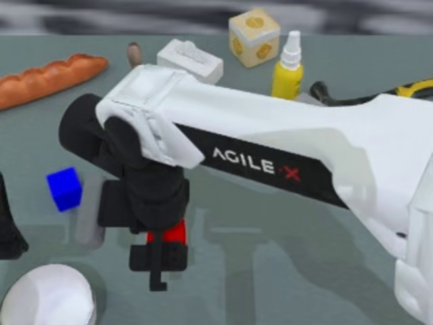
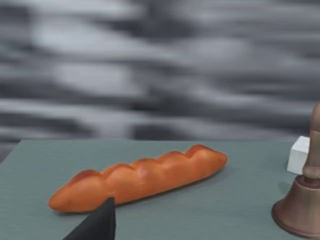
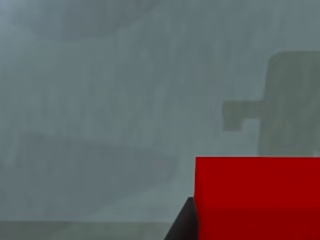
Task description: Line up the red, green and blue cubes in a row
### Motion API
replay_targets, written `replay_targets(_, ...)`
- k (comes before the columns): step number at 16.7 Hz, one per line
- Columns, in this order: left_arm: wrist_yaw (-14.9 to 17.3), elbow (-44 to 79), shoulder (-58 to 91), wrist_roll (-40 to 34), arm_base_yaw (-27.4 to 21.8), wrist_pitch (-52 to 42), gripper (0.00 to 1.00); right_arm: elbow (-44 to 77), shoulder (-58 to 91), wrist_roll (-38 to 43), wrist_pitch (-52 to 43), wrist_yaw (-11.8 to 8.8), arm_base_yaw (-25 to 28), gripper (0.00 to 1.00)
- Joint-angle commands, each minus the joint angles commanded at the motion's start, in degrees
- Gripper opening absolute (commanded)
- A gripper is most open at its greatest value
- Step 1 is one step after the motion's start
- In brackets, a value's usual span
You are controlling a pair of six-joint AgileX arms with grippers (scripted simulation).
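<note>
**Right gripper holds the red cube over the near-left counter**

The right arm reaches from the right side across the counter (image 1: pixel 270 237) toward its left half. Its gripper (image 1: pixel 164 245) hangs over the near-left part of the surface, clenched on the red cube (image 1: pixel 173 233), which shows between the dark fingers in the top view. In the right wrist view the red cube (image 3: pixel 255 197) fills the lower corner against a dark finger, with the gripper's shadow cast on the bare counter beyond it; whether the cube touches the surface I cannot tell.

The blue cube (image 1: pixel 65 189) sits on the counter to the left of the right gripper, apart from it. The green cube is not seen in any view.

The left arm is parked at the left edge of the counter; only a dark part and a rounded white part of it show there, and a dark fingertip in the left wrist view, so I cannot tell whether its gripper is released or clenched.

Along the far side lie a baguette (image 1: pixel 51 78) at far left, a white block (image 1: pixel 190 60), a cream cube with yellow emblems (image 1: pixel 254 38) and a yellow spray bottle (image 1: pixel 288 68). The left wrist view also shows a bronze bell (image 2: pixel 302 200) near the baguette.
</note>
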Motion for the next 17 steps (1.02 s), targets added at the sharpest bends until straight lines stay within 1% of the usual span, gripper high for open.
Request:
replay_targets(2, 0.0, 0.0, 0.0, 0.0, 0.0, 0.0, 1.00, -1.9, 0.3, 0.0, 2.2, 0.1, 0.1, 0.00)
replay_targets(7, 0.0, 0.0, 0.0, 0.0, 0.0, 0.0, 1.00, -10.1, 2.4, 0.2, 12.7, 0.1, 0.1, 0.00)
replay_targets(12, 0.0, 0.0, 0.0, 0.0, 0.0, 0.0, 1.00, -11.1, 2.9, 0.1, 13.8, 0.1, 0.2, 0.00)
replay_targets(17, 0.0, 0.0, 0.0, 0.0, 0.0, 0.0, 1.00, -11.1, 2.9, 0.1, 13.8, 0.1, 0.2, 0.38)
